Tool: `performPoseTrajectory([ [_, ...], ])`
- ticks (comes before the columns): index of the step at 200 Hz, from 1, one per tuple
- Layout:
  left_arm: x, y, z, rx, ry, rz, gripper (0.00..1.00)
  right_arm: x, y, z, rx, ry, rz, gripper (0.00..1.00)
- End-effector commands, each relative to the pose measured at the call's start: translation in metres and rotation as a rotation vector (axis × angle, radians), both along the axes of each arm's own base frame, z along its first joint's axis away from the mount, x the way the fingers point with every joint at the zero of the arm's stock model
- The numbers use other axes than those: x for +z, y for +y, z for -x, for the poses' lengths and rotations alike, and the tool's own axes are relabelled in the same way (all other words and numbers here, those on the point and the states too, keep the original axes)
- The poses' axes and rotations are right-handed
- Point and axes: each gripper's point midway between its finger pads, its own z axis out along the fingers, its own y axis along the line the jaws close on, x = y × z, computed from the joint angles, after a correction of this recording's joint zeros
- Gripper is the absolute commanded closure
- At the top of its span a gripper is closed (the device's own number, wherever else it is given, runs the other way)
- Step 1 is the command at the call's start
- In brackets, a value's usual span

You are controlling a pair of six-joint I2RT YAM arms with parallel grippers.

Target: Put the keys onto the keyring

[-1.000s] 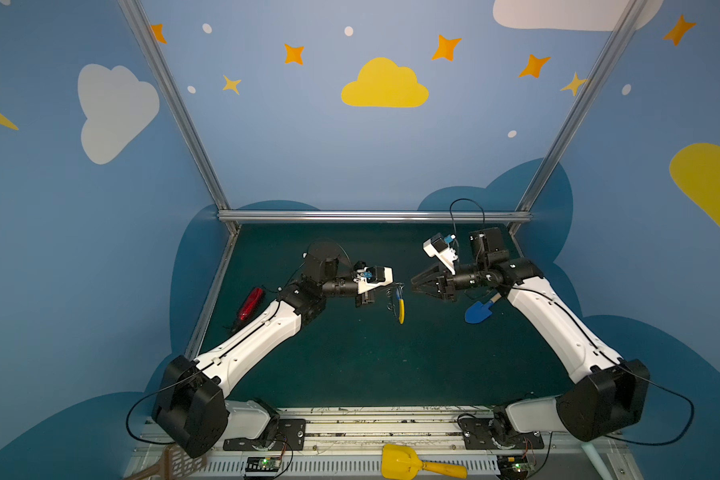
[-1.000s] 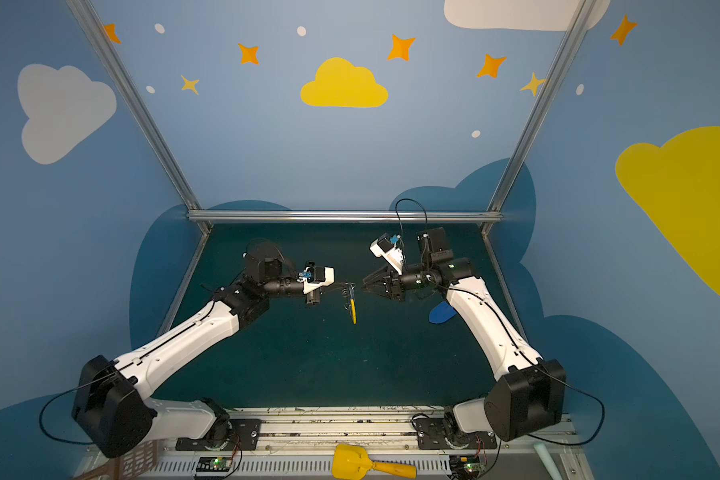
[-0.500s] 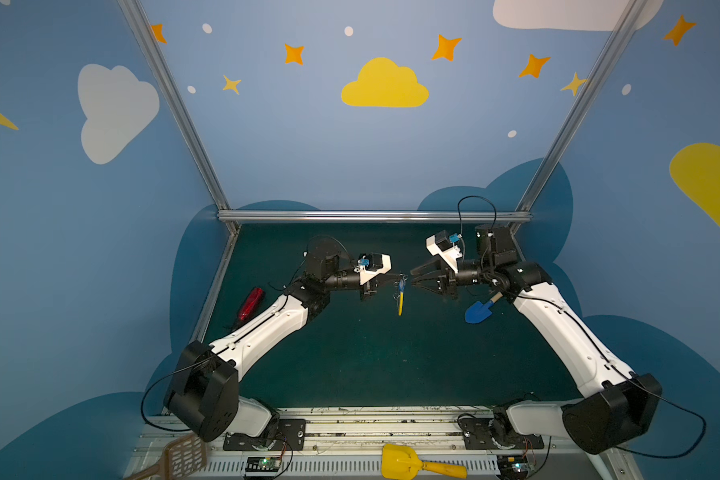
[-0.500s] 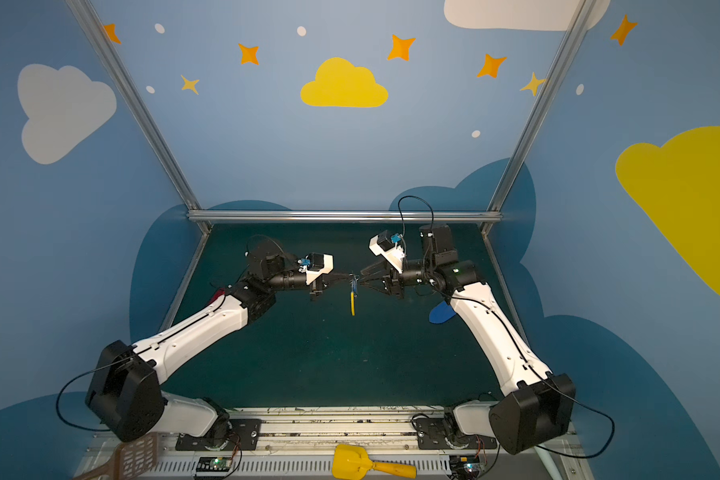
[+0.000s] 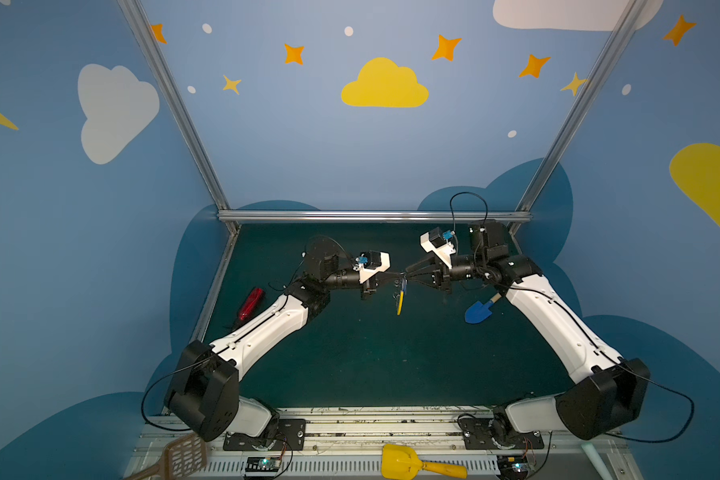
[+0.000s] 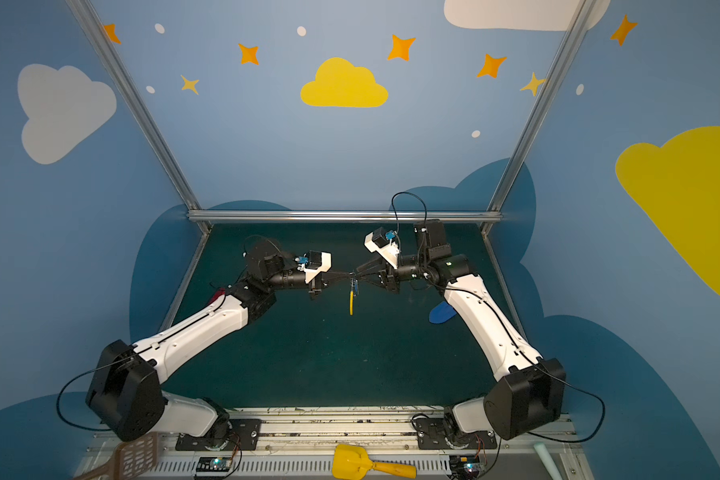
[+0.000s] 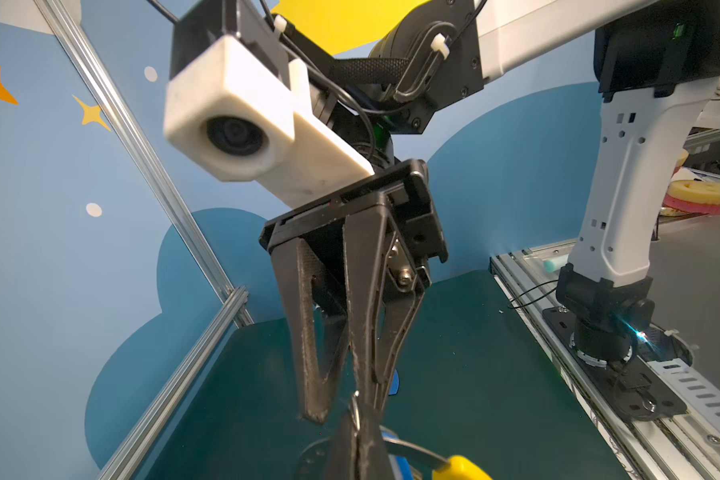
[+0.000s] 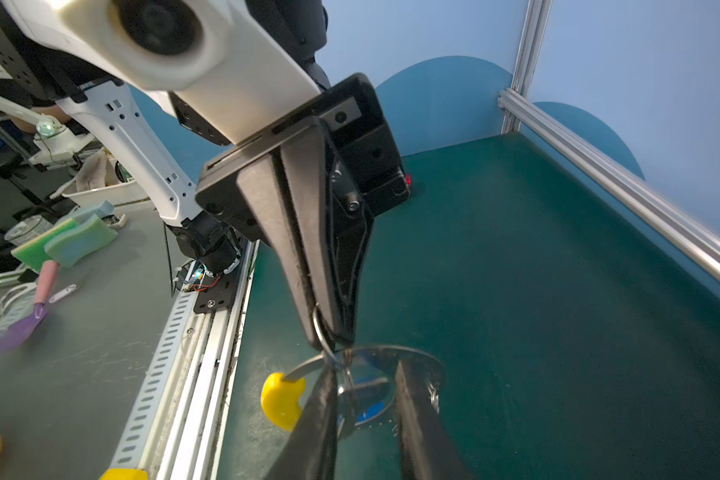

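Observation:
Both grippers meet tip to tip above the middle of the green mat. My left gripper [image 7: 357, 415] [image 5: 398, 275] is shut on a small metal ring [image 8: 321, 328] that sticks out at its tips. The keyring [image 5: 399, 297] [image 8: 391, 351], a grey hoop with a yellow sleeve [image 8: 281, 399], hangs just below that ring, edge-on in both top views. The keys hang there too, a silver key [image 8: 364, 386] and a blue tag [image 8: 373, 409]. How ring and hoop are linked is unclear. My right gripper [image 8: 366, 368] [image 5: 406, 277] is open, its fingertips at the hoop's upper arc.
A blue toy shovel [image 5: 479, 311] lies on the mat under the right arm. A red object [image 5: 251, 303] lies by the left wall. A yellow scoop [image 5: 408, 465] and a brown slotted spatula [image 5: 184, 457] rest on the front rail.
The left gripper has moved up and towards the right gripper with the hanging keyring, so the two now meet. The right gripper's jaws have narrowed.

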Motion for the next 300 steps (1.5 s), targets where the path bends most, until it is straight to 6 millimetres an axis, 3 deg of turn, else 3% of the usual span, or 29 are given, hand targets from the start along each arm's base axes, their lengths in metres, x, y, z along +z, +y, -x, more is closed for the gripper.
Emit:
performPoseTrajectory([
  [1, 0.015, -0.002, 0.0, -0.018, -0.025, 0.027, 0.96, 0.016, 0.004, 0.004, 0.039, -0.048, -0.033, 0.78],
  [73, 0.013, -0.005, -0.001, -0.019, -0.024, 0.018, 0.96, 0.011, 0.002, 0.014, 0.072, -0.022, -0.02, 1.0],
  [116, 0.001, -0.003, -0.003, 0.004, -0.013, -0.059, 0.96, 0.008, -0.003, 0.014, 0.034, -0.034, 0.024, 1.0],
  [185, 0.001, -0.004, 0.0, -0.01, -0.013, -0.077, 0.96, 0.009, -0.002, 0.015, 0.03, -0.007, 0.023, 1.0],
  [193, 0.003, -0.003, 0.001, -0.012, -0.015, -0.067, 0.96, 0.007, -0.002, 0.016, 0.031, -0.003, 0.024, 0.91],
  [207, 0.006, -0.003, 0.001, -0.013, -0.022, -0.05, 0.96, 0.003, -0.002, 0.015, 0.028, -0.003, 0.032, 0.86],
  [255, 0.012, -0.004, 0.004, -0.021, -0.026, -0.028, 0.96, -0.007, -0.001, 0.014, 0.029, 0.022, 0.046, 0.81],
  [279, 0.011, -0.003, 0.005, -0.023, -0.025, -0.029, 0.96, -0.001, 0.0, 0.013, 0.02, -0.013, 0.022, 0.72],
  [300, 0.009, -0.003, 0.004, -0.022, -0.02, -0.032, 0.96, 0.007, 0.001, 0.013, 0.025, -0.033, -0.012, 0.72],
])
